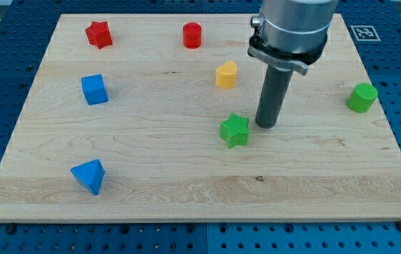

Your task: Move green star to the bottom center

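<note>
Wooden and pale, the big flat surface [186, 176] holds small coloured blocks. My tool is a plain dark rod with no jaws, so nothing opens or pinches. My tip [266, 125] sits just right of the green plastic star [235, 130], near the middle. The star is not yet at the bottom center.

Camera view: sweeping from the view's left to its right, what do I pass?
blue triangular block → blue cube → red star → red cylinder → yellow block → green star → my tip, just right of the star → green cylinder
</note>
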You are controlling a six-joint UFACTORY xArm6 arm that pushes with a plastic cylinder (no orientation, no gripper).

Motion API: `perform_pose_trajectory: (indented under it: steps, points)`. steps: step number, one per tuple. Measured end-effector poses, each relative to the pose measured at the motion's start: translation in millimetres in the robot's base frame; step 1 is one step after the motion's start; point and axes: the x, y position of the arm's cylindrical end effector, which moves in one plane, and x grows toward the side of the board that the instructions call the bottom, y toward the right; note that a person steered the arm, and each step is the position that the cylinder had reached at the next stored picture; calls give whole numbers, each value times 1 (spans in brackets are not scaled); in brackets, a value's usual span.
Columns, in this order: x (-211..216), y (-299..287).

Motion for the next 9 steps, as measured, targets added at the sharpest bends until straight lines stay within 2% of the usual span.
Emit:
perform_pose_trajectory:
  steps: [1, 2, 4, 5, 6, 7, 8, 9]
  points:
    - [-12, -19]
    - [-4, -36]
    - [77, -17]
    - [62, -14]
    - [15, -16]
    - [-5, -38]
    - [12, -60]
    - [50, -61]
